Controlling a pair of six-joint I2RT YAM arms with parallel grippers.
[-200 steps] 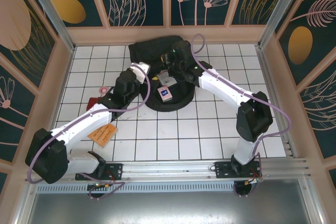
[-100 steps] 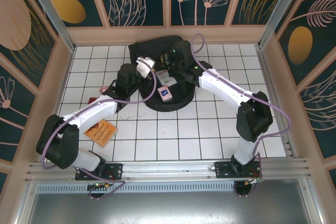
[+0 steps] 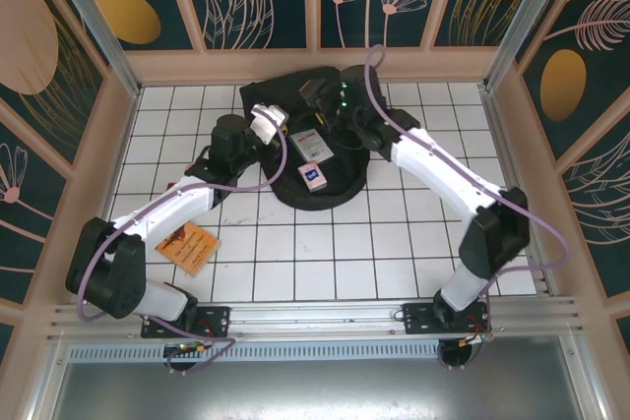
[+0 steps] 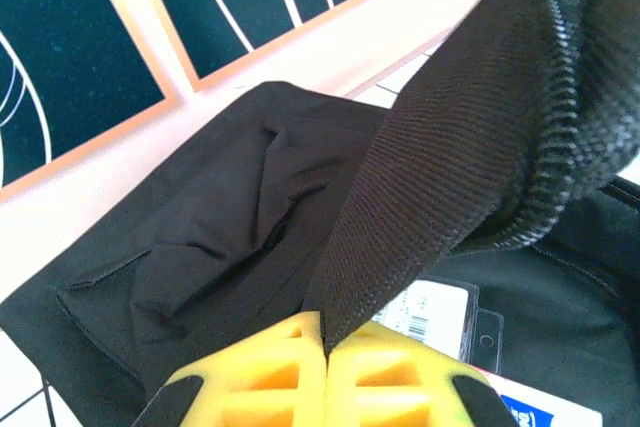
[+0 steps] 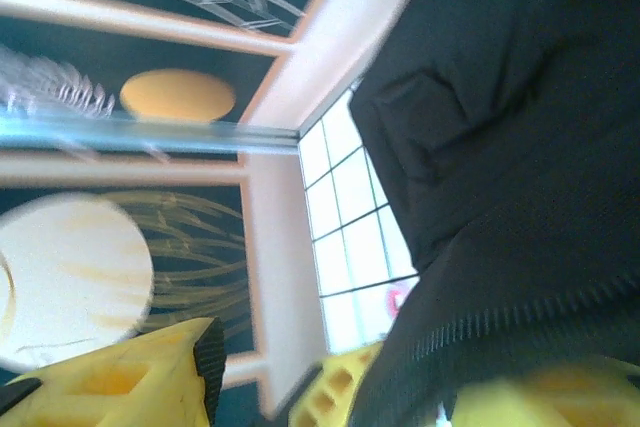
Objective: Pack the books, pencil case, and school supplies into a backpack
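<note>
Compared with a second earlier, you'd basically swapped grips. Your left gripper had been wide open at the backpack's left edge. It had now closed and sat pressed together on the bag's black zipped edge, holding it taut. Your right gripper, clamped before, had let go and pulled back toward the bag's far end. Its jaws stood spread, with the zipped edge draped across one finger.

The backpack lay open between the two grippers. Just past the left gripper's tips, on the dark fabric, sat a clear packet with a white barcode label. Next to that was a pink-white card with a blue patch. The orange booklet hadn't moved. It lay flat on the counter, well behind the left gripper and beside that arm.

The label print was too tiny to read, and the card's blue lettering got cut off at the frame edge.
</note>
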